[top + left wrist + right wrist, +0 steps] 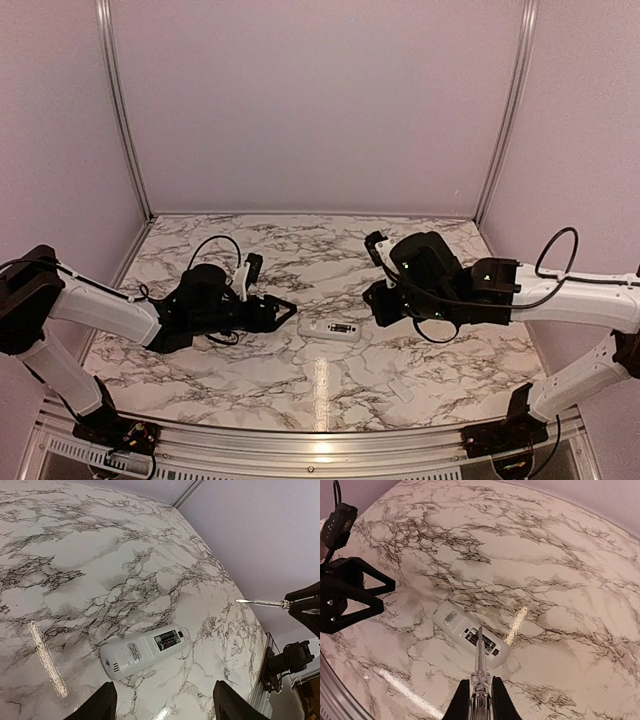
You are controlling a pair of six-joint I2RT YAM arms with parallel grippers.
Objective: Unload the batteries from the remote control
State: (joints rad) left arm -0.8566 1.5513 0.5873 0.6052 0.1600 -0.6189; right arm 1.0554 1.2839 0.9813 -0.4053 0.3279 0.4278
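Observation:
The white remote control (329,328) (135,655) (451,620) lies flat on the marble table, back face up, its compartment uncovered. The dark batteries (167,641) (489,644) sit inside that recess. My left gripper (283,312) (165,700) is open just left of the remote, with nothing between its fingers. My right gripper (381,300) (481,692) is shut on a thin pale screwdriver (480,655) (260,601). Its tip hovers over the compartment; I cannot tell whether it touches the batteries.
A small flat white cover piece (232,676) lies on the table near the front edge. Pale walls and metal rails (125,150) enclose the table on three sides.

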